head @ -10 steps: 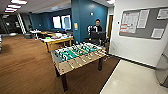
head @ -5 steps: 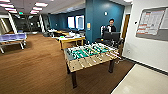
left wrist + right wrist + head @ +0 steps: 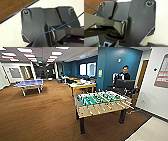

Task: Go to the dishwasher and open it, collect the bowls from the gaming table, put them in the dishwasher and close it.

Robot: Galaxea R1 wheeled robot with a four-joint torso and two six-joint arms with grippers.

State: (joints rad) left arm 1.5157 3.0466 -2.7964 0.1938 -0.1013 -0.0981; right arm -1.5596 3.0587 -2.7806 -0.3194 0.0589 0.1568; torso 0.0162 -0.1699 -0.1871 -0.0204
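Observation:
A work table (image 3: 82, 85), white-topped with a yellow rim and legs, stands far back in the head view, beside the blue wall. It is too small here to tell whether bowls are on it. The dishwasher is out of view. The gaming table, a green table-football table (image 3: 100, 104) with rods, stands nearer, right of centre on the brown carpet. In the left wrist view the robot's dark plate (image 3: 37, 23) hangs over white floor beside a carpet edge. In the right wrist view its plate (image 3: 137, 21) and jointed bar (image 3: 102, 23) take up most of the picture.
A blue ping-pong table (image 3: 28, 84) stands at the far left. A person (image 3: 124, 73) stands behind a control rig with a dark screen (image 3: 125, 85) past the table-football table. Brown carpet (image 3: 42, 114) spreads to the left. White flooring (image 3: 150, 132) begins at the lower right, along a white wall (image 3: 155, 97).
The camera has turned left: the table-football table has slid right in the picture and the blue ping-pong table has come into view at the left.

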